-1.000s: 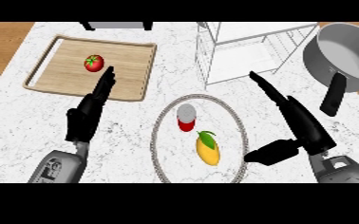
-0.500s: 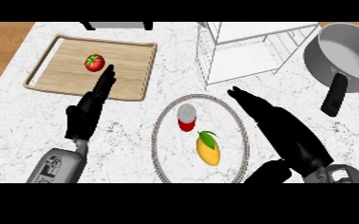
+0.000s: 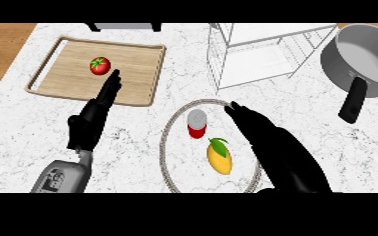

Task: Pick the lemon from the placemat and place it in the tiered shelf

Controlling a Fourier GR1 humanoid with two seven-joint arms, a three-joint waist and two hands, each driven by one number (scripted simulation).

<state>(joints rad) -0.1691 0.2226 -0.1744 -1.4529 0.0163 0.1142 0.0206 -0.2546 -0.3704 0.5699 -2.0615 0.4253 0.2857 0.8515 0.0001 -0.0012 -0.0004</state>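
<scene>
While the right hand [image 3: 277,145] stretches flat with straight fingers over the round placemat's [image 3: 171,130] right rim, hiding that edge, the lemon [image 3: 219,158] lies on the mat just left of it, untouched, beside a red can [image 3: 197,124] whose label cannot be read. Open too, the left hand [image 3: 94,114] rests by the wooden tray [image 3: 133,65]. Close behind the mat, the tiered shelf [image 3: 258,55] stands cut off at top.

White marble counter [image 3: 148,130], wood floor [image 3: 15,37].
</scene>
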